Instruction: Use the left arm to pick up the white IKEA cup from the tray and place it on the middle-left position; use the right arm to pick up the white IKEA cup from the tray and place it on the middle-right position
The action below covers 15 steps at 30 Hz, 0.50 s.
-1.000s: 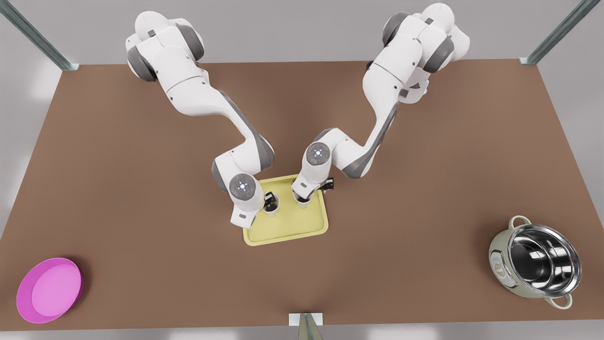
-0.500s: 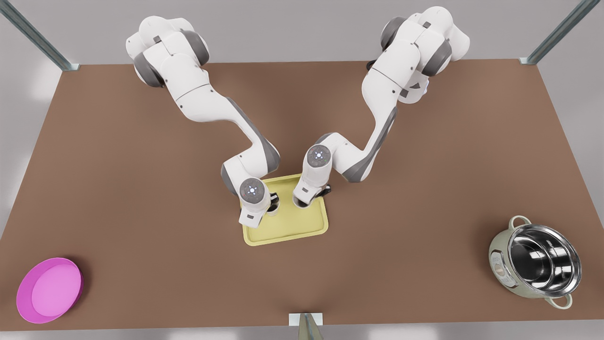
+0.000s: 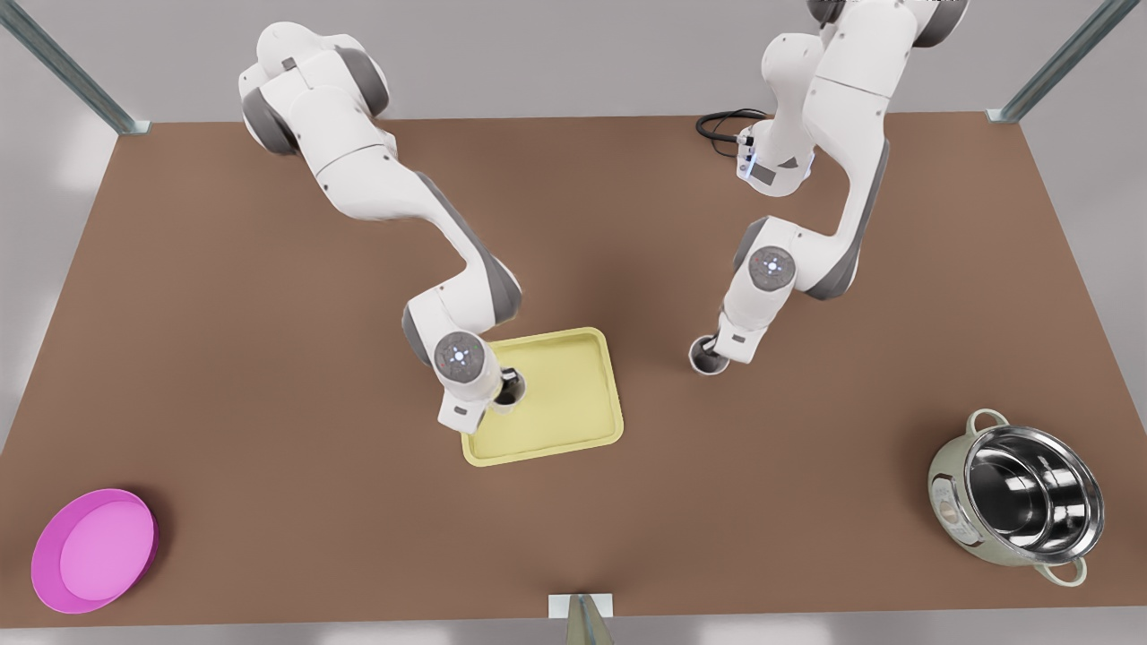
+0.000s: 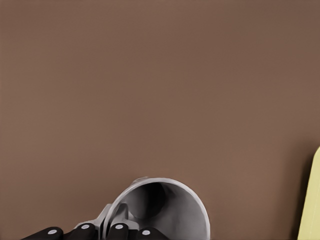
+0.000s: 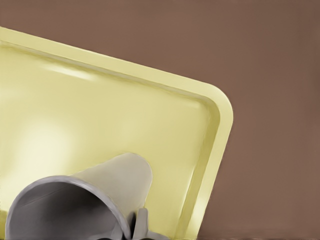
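Left claw point(image 3: 712, 352) clamps a white cup point(image 4: 165, 210) over the bare brown table point(image 3: 269, 358). Right claw point(image 3: 507, 387) grips the other cup point(image 5: 100, 192) above the yellow tray point(image 3: 560, 430).

No readable text, labels, brands or numbers anywhere.

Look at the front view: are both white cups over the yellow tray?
No: one white cup, at the left gripper, is above bare table beside the tray; the other cup is over it.
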Each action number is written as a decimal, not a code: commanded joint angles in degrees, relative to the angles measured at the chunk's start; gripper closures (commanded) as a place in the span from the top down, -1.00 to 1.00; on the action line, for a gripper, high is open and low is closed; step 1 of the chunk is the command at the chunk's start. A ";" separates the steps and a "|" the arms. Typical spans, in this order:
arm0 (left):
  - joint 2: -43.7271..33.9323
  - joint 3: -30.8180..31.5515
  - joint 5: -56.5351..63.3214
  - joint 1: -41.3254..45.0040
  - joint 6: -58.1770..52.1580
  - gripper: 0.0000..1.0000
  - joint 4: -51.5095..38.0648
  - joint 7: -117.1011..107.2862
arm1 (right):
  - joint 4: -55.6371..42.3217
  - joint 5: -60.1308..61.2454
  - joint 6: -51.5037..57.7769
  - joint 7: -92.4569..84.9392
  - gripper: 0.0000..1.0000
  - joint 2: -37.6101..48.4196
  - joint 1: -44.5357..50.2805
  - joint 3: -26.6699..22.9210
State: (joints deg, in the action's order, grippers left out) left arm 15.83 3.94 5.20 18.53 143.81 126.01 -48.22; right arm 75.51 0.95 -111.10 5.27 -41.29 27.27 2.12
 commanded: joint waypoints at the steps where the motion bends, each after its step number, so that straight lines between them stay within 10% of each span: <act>1: 0.69 0.01 -0.54 -1.31 14.13 -0.65 2.13 17.90 | -0.71 -1.21 8.62 -3.60 -0.99 2.00 -2.13 -0.10; 13: 0.08 0.45 -14.69 -2.54 14.75 -0.64 3.36 32.84 | -5.19 -3.67 8.27 -44.73 -1.00 3.06 -22.44 -2.39; 14: 0.08 0.45 -14.43 -2.45 14.75 -0.21 3.36 33.11 | -5.19 -3.93 6.78 -46.49 -1.00 2.71 -23.58 -2.56; 15: 0.08 0.45 -14.34 -2.45 14.75 1.00 3.36 33.98 | -5.19 -4.81 3.44 -47.28 -1.00 2.00 -24.37 -3.88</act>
State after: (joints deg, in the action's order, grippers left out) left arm 15.96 4.40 -8.98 16.04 157.42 129.41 -30.86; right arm 70.39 -1.43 -102.73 -13.76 -39.12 3.63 -1.26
